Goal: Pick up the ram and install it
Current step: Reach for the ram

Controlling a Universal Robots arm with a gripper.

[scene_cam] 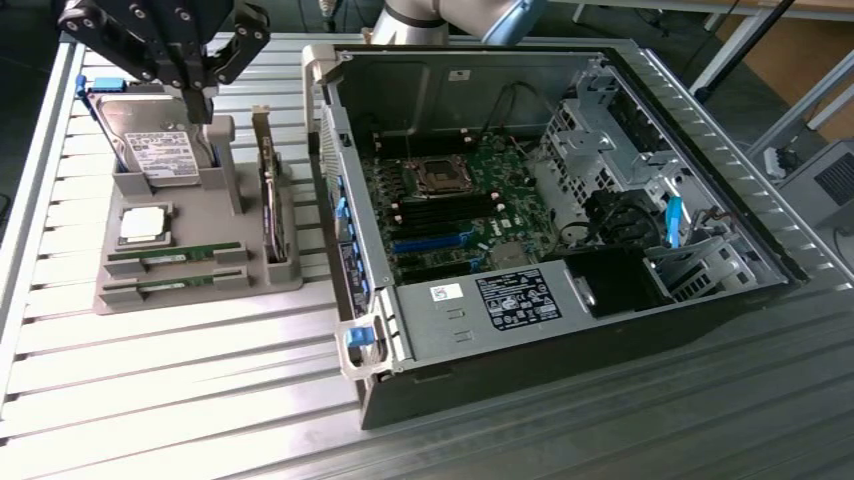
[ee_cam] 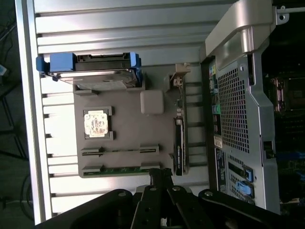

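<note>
Plainly, the ram (scene_cam: 171, 287) sits on its long edge in the outermost slot of a grey holder tray (scene_cam: 200, 225), at the tray's near side in the exterior view. Its long axis runs from the exterior view's left to right, along the tray's edge and crosswise to the upright card (scene_cam: 276, 210) that stands at the tray's right. A twin stick (scene_cam: 174, 252) lies parallel just behind it in the next slot. Further back on the tray are a processor chip (scene_cam: 144, 225) and a hard drive (scene_cam: 163, 150) propped on end.

The gripper (scene_cam: 198, 115) hangs above the tray with its black fingers pressed together and nothing between them, well clear of both sticks.

Beside the tray, an open computer case (scene_cam: 454, 75) lies on its side, motherboard (scene_cam: 447, 200) facing up. Everything rests on a ribbed aluminium table (scene_cam: 174, 380) with bright glare on its slats. Beyond the table's far right corner are metal legs and a brown board.
</note>
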